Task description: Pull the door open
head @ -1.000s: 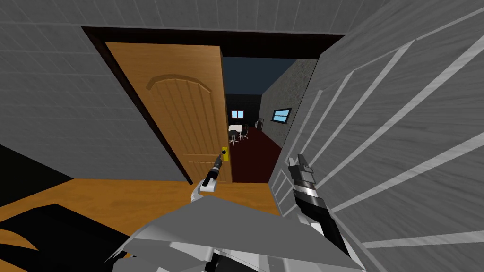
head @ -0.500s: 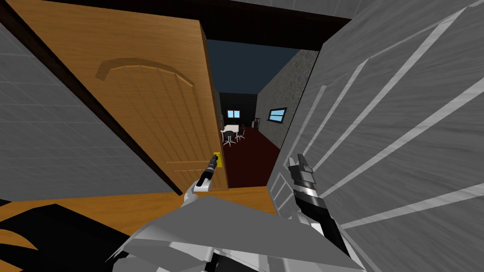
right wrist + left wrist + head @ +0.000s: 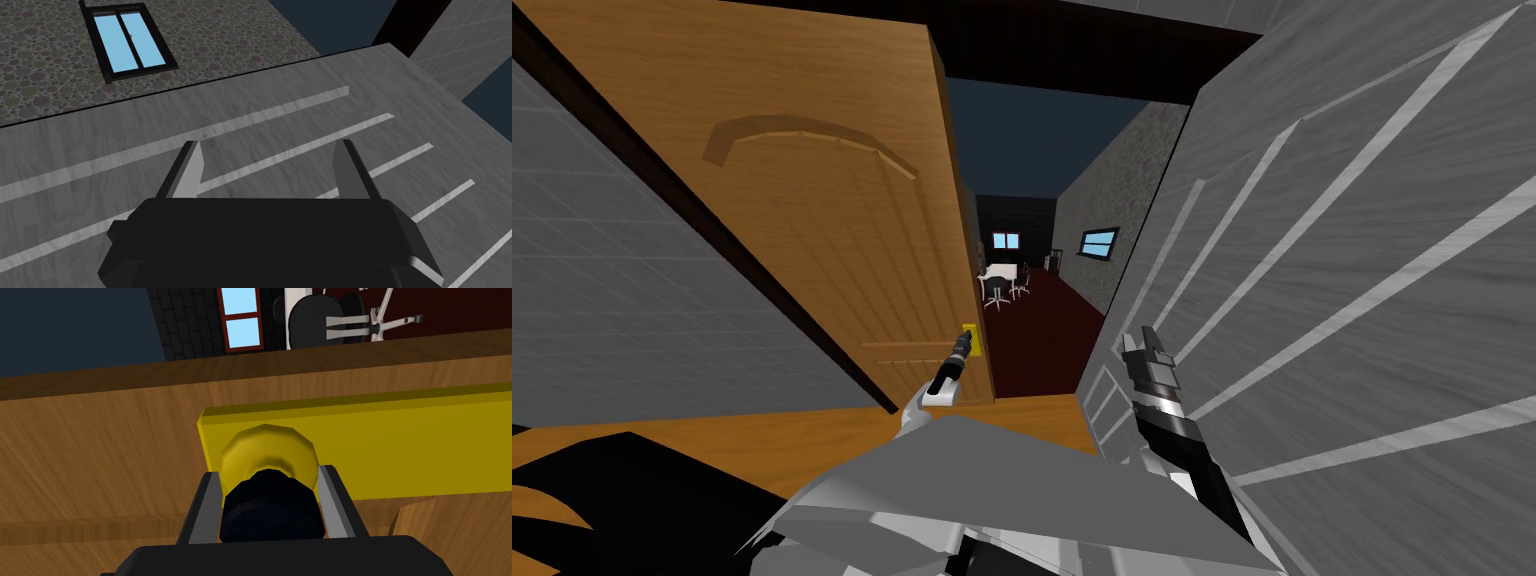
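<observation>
Orange-brown and panelled, the door [image 3: 812, 230] fills the head view from nine to twelve o'clock, swung partway toward the robot, its free edge running down the middle. At three o'clock rises a grey panel [image 3: 1362, 250] crossed by pale stripes. Between the two, at twelve o'clock, the doorway stands open on a further room with a dark red floor [image 3: 1042, 330] and, far back, a white table [image 3: 1002, 270] with chairs. At five o'clock, just beside the striped panel, the right gripper [image 3: 1144, 340] hangs idle, its two blades spread wide with nothing between them. At six o'clock the left gripper [image 3: 270, 472] reaches to the door's free edge, where a yellow plate [image 3: 400, 438] carries the knob [image 3: 267, 445]. That knob is yellow at the base and dark at the front, and the left blades are clamped against its sides. By these signs the task looks well begun but not finished: the grasp is made and the leaf is off its frame, yet the gap seems only partly wide. What probably remains is a further pull on the knob to bring the door round toward nine o'clock.
</observation>
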Tool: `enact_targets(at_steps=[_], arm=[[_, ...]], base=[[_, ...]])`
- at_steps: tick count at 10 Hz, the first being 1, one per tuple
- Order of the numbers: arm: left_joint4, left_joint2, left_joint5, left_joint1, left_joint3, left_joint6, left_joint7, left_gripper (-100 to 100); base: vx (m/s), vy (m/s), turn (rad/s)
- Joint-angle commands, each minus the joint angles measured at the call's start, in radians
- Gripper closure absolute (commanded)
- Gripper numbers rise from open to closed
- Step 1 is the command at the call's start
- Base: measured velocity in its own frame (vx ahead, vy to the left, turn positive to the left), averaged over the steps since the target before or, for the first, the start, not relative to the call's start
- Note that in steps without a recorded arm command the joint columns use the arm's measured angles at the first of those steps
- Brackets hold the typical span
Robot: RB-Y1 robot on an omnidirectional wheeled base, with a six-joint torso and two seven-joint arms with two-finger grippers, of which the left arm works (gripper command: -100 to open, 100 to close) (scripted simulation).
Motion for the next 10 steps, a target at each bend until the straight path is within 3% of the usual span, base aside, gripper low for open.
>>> enact_targets(at_steps=[1,2,4,10], arm=[[0.0,0.0,0.0,0.001,0.0,0.0,0.001,100],[0.0,0.0,0.0,0.001,0.0,0.0,0.001,100],[-0.002,0.017,0.003,0.008,-0.015,-0.002,0.017,100],[-0.015,0.079,0.014,0.029,-0.066,-0.011,0.075,100]], base=[[-0.011,-0.004,0.004],[0.0,0.0,0.0],[-0.157,0.056,-0.124],[-0.196,0.064,-0.136]])
